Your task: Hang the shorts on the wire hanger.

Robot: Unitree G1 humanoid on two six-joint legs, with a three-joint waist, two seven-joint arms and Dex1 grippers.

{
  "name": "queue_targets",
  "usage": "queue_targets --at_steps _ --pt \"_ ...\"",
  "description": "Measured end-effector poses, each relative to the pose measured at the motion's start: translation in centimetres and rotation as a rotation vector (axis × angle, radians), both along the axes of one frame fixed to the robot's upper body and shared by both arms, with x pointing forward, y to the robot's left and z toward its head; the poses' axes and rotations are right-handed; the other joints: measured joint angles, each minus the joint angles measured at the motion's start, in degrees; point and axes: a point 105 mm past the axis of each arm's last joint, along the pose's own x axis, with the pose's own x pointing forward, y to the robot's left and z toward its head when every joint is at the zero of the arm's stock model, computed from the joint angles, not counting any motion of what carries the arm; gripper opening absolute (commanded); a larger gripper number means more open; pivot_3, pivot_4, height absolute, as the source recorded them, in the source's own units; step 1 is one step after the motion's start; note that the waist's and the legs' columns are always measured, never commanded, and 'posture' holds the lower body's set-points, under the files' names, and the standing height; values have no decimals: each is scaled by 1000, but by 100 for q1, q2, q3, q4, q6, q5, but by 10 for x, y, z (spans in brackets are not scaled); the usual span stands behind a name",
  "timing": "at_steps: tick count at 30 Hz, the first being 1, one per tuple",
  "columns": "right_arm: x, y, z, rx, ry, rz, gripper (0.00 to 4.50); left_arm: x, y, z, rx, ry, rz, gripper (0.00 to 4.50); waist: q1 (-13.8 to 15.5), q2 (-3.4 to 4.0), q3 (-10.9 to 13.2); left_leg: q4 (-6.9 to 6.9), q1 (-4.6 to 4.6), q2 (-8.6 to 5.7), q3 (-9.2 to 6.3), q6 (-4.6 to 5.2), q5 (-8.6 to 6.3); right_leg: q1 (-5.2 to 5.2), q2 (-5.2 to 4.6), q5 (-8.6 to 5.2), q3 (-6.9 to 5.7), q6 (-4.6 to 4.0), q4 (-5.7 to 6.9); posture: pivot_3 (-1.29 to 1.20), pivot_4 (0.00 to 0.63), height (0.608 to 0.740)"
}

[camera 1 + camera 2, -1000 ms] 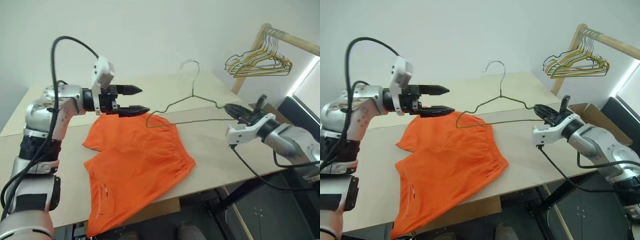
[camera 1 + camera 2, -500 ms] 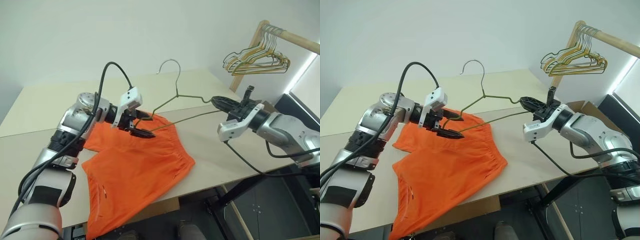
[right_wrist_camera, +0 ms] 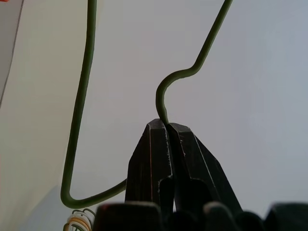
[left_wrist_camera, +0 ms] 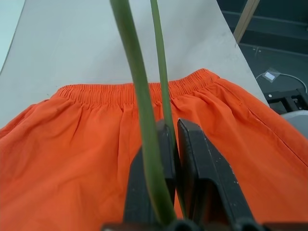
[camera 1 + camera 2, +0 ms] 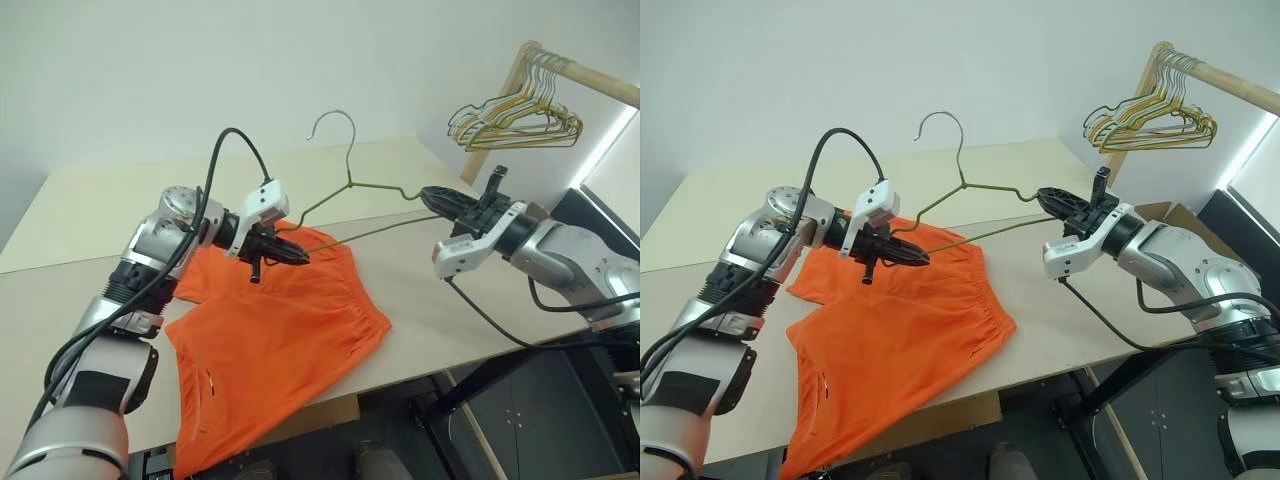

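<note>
The wire hanger (image 5: 375, 190) is pinched at both ends by the closed left claw (image 5: 292, 256) and right claw (image 5: 432, 196); it should be kept level while threaded into the shorts (image 5: 270, 330).

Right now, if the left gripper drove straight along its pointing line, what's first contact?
Likely the shorts: the left gripper, shut on the wire hanger, points down across the orange fabric toward the waistband. Depth is unclear.

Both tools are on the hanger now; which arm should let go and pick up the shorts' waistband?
Left, probably. The left tool is shut on the hanger corner directly over the shorts waistband. The right tool grips the far corner, away from the fabric, and can keep holding the hanger up.
</note>
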Motion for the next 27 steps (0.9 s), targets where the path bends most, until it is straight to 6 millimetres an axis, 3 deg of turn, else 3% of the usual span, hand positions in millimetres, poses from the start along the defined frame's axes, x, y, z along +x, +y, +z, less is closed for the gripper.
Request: queue_targets --at_steps 2,3,8,15,21,24,27 --pt "-1 -1 -2 1 8 -1 0 1 0 0 2 -7 9 32 1 0 0 1 0 0 0 2 -1 0 0 0 0 1 0 -132 0 740" --pt "-3 -1 -4 6 23 1 539 2 0 0 3 -11 11 0 6 0 0 1 -1 0 -1 3 -2 1 0 1 0 1 -1 -131 0 740" --pt "-25 8 -20 14 172 104 2057 8 10 1 40 -53 63 0 8 0 0 7 -1 -1 -2 8 -5 3 -1 2 0 4 -1 -121 0 740" --pt "-37 12 -19 77 381 148 4463 9 32 -7 135 -132 102 0 14 0 0 9 10 2 -1 11 -6 12 -2 5 3 7 2 -96 0 740" --pt "-44 24 -1 381 964 69 4463 2 40 -10 208 -228 37 0 86 2 0 29 -1 6 -13 21 -13 9 -16 16 -11 10 11 -88 0 740" --pt "-44 30 12 374 1177 -12 4463 -4 36 -7 210 -251 -4 0 170 9 1 32 -3 7 -13 29 -19 6 -19 22 -22 8 9 -79 0 740" --pt "-34 41 7 366 1328 -125 4463 -7 32 -3 193 -263 -20 0 201 13 -1 33 -14 6 -11 28 -20 -3 -20 22 -25 7 11 -66 0 740"
